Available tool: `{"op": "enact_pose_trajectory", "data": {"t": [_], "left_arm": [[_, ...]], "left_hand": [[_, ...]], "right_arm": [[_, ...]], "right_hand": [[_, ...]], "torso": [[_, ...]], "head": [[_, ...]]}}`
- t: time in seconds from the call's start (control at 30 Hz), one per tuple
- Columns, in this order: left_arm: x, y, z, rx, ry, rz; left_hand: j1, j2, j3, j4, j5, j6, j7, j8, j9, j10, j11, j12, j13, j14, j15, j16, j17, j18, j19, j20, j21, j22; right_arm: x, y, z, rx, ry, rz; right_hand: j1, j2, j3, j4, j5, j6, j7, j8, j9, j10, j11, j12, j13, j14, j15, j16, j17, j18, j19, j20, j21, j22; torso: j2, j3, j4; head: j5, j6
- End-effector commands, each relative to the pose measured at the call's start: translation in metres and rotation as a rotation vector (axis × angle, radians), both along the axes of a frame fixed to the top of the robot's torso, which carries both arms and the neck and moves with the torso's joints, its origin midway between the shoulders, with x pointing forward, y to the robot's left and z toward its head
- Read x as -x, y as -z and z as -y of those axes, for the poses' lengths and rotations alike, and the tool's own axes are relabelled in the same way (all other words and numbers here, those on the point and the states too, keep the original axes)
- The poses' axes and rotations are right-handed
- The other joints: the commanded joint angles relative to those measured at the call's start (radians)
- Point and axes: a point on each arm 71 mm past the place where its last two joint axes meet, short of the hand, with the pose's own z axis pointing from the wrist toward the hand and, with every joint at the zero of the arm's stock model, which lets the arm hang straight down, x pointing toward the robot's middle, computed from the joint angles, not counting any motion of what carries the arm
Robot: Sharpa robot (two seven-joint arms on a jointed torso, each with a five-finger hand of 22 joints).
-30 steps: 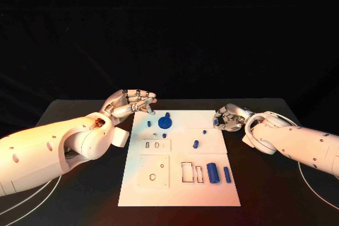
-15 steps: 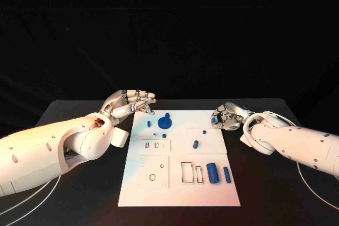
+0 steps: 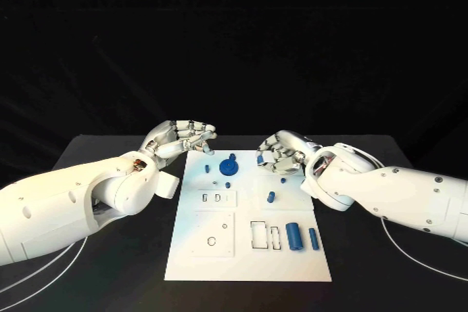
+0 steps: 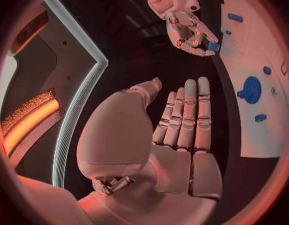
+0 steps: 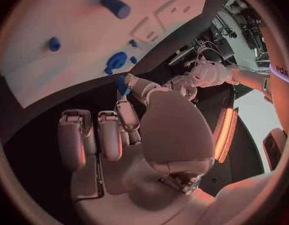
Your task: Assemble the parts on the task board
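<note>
The white task board (image 3: 249, 271) lies in the middle of the table. On its far part sit a blue disc (image 3: 229, 167) and a few small blue pegs (image 3: 216, 185). A blue cylinder (image 3: 293, 238) and a blue bar (image 3: 313, 240) lie near a rectangular slot (image 3: 258, 236). My right hand (image 3: 281, 153) hovers over the board's far right part and pinches a small blue part (image 5: 122, 85) between thumb and finger; the same small blue part (image 4: 213, 46) is seen from the left wrist. My left hand (image 3: 185, 137) hangs beside the board's far left corner, holding nothing.
A short blue piece (image 3: 270, 198) stands mid-board, right of two small slots (image 3: 209, 199). Another blue peg (image 3: 283, 181) sits just below my right hand. Black table (image 3: 107, 156) surrounds the board on every side, and cables trail near both front corners.
My right hand has swung left from the board's right edge to above its far right part, still pinching the small blue part. The left hand has barely moved.
</note>
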Motion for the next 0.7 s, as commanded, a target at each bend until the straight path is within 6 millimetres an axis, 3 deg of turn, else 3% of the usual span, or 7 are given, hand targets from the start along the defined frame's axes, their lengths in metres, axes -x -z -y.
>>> {"op": "enact_pose_trajectory", "data": {"t": [0.03, 0.1, 0.33, 0.5, 0.7], "left_arm": [[-0.001, 0.000, 0.002, 0.010, 0.013, -0.007], [-0.002, 0.001, 0.002, 0.009, 0.012, -0.010], [-0.002, 0.002, 0.004, 0.007, 0.013, -0.016], [-0.003, 0.002, 0.005, 0.007, 0.017, -0.019], [-0.002, 0.002, 0.005, 0.007, 0.019, -0.021]], "left_hand": [[-0.002, 0.005, 0.000, 0.000, -0.004, -0.006, 0.016, -0.006, 0.002, -0.007, 0.000, 0.000, 0.000, -0.007, 0.002, 0.002, -0.001, 0.010, -0.007, 0.001, 0.004, 0.001], [-0.002, 0.005, 0.000, 0.000, -0.004, -0.006, 0.016, -0.006, 0.002, -0.007, 0.000, 0.000, 0.000, -0.007, 0.002, 0.002, -0.001, 0.010, -0.007, 0.001, 0.004, 0.001], [-0.002, 0.005, 0.000, 0.000, -0.004, -0.006, 0.016, -0.006, 0.002, -0.007, 0.000, 0.000, 0.000, -0.007, 0.002, 0.002, -0.001, 0.010, -0.007, 0.001, 0.004, 0.001], [-0.002, 0.005, 0.000, 0.000, -0.004, -0.006, 0.016, -0.006, 0.002, -0.007, 0.000, 0.000, 0.000, -0.007, 0.002, 0.002, -0.001, 0.010, -0.007, 0.001, 0.004, 0.001], [-0.002, 0.005, 0.000, 0.000, -0.004, -0.006, 0.016, -0.006, 0.002, -0.007, 0.000, 0.000, 0.000, -0.007, 0.002, 0.002, -0.001, 0.010, -0.007, 0.001, 0.004, 0.001]], "right_arm": [[0.009, -0.001, -0.024, 0.038, 0.009, 0.024], [0.015, 0.000, -0.038, 0.040, -0.012, 0.020], [0.028, 0.010, -0.070, 0.065, -0.056, 0.004], [0.035, 0.023, -0.085, 0.096, -0.077, -0.019], [0.041, 0.035, -0.094, 0.128, -0.088, -0.044]], "right_hand": [[-0.012, -0.002, 0.005, 0.003, 0.005, -0.003, 0.000, 0.047, 0.053, -0.003, 0.001, -0.007, -0.003, 0.071, -0.003, -0.002, 0.116, -0.013, 0.047, -0.002, -0.001, 0.201], [-0.015, -0.001, 0.005, 0.004, 0.005, -0.002, -0.001, 0.049, 0.054, -0.003, 0.001, -0.007, -0.003, 0.071, -0.003, -0.003, 0.115, -0.013, 0.047, -0.002, -0.001, 0.201], [-0.023, -0.002, 0.005, 0.006, 0.005, 0.002, -0.004, 0.057, 0.057, 0.004, -0.002, 0.001, 0.003, 0.071, -0.004, -0.003, 0.115, -0.014, 0.049, -0.002, 0.001, 0.203], [-0.028, -0.004, 0.004, 0.007, 0.004, 0.001, -0.004, 0.058, 0.058, 0.004, -0.002, -0.002, 0.001, 0.071, -0.005, -0.005, 0.112, -0.013, 0.047, -0.002, -0.001, 0.201], [-0.034, -0.007, 0.003, 0.008, 0.003, -0.002, -0.004, 0.059, 0.058, 0.002, -0.002, -0.005, -0.001, 0.070, -0.005, -0.006, 0.110, -0.012, 0.045, -0.003, -0.004, 0.199]], "torso": [[-0.005, -0.0043, 0.0049], [-0.004, -0.0029, 0.0023], [-0.003, -0.0031, 0.0036], [-0.002, -0.0023, 0.0005], [-0.001, -0.0014, 0.0011]], "head": [[0.000, -0.008], [0.003, -0.009], [0.011, -0.019], [0.009, -0.022], [0.009, -0.028]]}}
